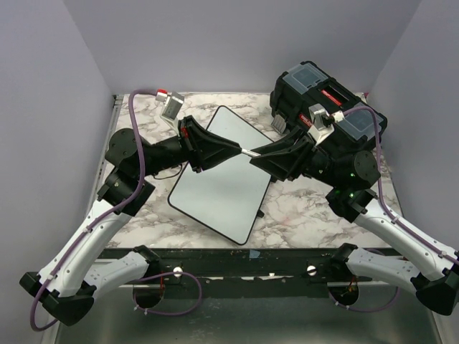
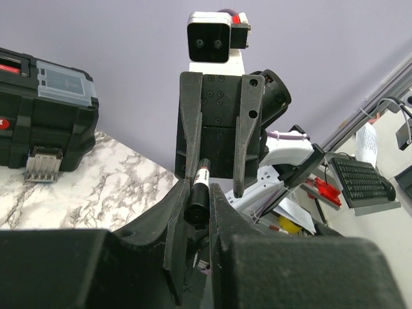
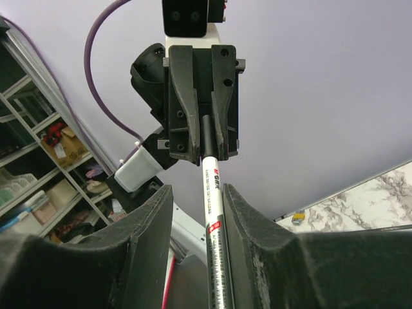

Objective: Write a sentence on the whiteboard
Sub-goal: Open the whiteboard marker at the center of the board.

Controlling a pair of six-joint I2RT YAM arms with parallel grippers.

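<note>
Looks to be right at the start. Can find no words yet on the whiteboard (image 1: 215, 197), lying flat and a bit crooked in the middle of the worktop (image 1: 301, 215), just beside the black toolbox (image 1: 305, 79). All white and bare wherever not hidden by the arms. So no part of the sentence done, by the look of it, and all of the writing left to do. Up in the air over the whiteboard, see the marker (image 1: 247, 153) stretched between the two hands. Held by the left hand (image 1: 233, 148), clenched tight on the black end, maybe the cap. Ringed by the right hand (image 1: 262, 156) at the white end, but not squeezed there: fingers (image 3: 151, 232) apart, with a gap at one side of the marker. Next, most likely: pulling off the cap, then bringing the tip down onto the whiteboard. As for things to read: red letters along the white side of the marker in the right wrist view, too blurry to spell out for sure. A red label on top of the toolbox too, far too small to read
</note>
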